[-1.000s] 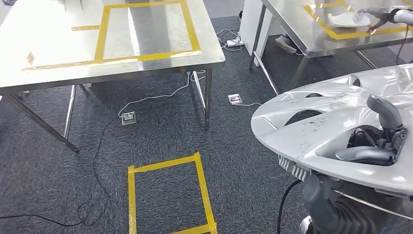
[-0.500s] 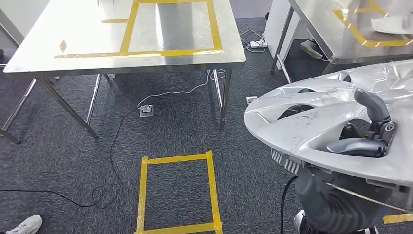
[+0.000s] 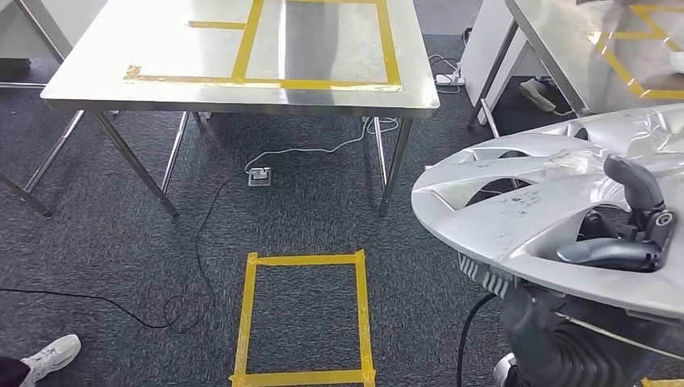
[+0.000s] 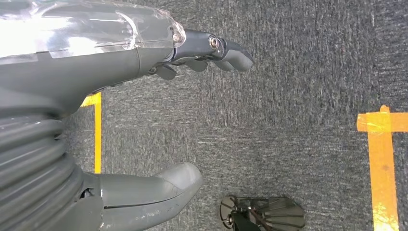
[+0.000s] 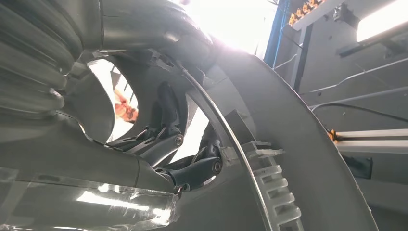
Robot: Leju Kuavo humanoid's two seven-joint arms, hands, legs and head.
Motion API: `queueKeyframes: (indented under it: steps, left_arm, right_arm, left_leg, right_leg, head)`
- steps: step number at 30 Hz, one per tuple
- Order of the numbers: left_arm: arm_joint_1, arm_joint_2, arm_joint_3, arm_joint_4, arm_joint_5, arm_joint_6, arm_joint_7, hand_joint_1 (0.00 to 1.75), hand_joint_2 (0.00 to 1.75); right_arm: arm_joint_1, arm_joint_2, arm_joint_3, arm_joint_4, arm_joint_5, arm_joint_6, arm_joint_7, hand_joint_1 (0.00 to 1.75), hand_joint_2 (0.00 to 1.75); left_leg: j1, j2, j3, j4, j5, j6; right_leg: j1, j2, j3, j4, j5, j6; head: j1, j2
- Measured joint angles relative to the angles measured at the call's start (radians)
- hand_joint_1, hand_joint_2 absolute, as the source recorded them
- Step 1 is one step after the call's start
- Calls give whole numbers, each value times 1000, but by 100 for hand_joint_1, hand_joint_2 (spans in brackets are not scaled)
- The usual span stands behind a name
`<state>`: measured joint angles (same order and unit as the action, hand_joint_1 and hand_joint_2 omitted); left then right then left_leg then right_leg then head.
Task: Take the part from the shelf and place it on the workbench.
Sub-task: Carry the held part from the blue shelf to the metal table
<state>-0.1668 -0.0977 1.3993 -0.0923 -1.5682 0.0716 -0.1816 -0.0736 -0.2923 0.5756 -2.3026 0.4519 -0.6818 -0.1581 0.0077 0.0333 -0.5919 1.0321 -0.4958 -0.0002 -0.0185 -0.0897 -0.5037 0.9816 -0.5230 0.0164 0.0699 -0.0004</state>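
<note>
- A dark grey carpet (image 3: 121, 258) is covering the floor.
- A shiny metal table (image 3: 145, 56) is standing at 11 o'clock, with yellow tape (image 3: 323, 84) making a box shape on its top.
- A second metal table (image 3: 565, 48) is standing at 1 o'clock, also with yellow tape on it.
- A yellow tape square (image 3: 302, 318) is lying on the carpet at 6 o'clock.
- A black cable (image 3: 193, 266) is running across the carpet at 8 o'clock.
- A small floor socket (image 3: 259, 176) is sitting under the first table.
- A white shoe (image 3: 50, 357) is showing at 8 o'clock.
- Bright light is shining off the table tops.
</note>
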Motion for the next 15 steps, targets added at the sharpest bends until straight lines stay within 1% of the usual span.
queueKeyframes:
  steps: [1,2,4,9,15]
  left_arm:
    - [0,0,0,0,0,0,0,0,175]
    - [0,1,0,0,0,0,0,0,175]
    - [0,1,0,0,0,0,-1,0,175]
    - [0,1,0,0,0,0,2,0,175]
    - [0,2,0,0,0,0,23,0,175]
  right_arm:
    - [0,0,0,0,-2,0,-1,175,175]
    - [0,0,0,0,-3,0,-3,175,175]
    - [0,0,0,0,-4,0,-7,175,175]
    - [1,0,0,0,-6,0,-8,175,175]
    - [7,0,0,0,-15,-3,-12,175,175]
  left_leg:
    - [0,-1,0,0,0,0]
    - [0,-2,0,0,0,0]
    - [0,-3,0,1,0,0]
    - [1,-4,1,1,0,0]
    - [1,-4,3,0,0,0]
  right_leg:
    - [-1,-1,1,-1,0,7]
    - [-1,-2,1,-2,-1,12]
    - [-1,-3,2,-3,-2,16]
    - [0,-4,2,-1,-4,22]
    - [0,-5,2,2,-6,23]
  head:
    - [1,0]
    - [1,0]
    - [2,0]
    - [-1,0]
    - [-3,0]
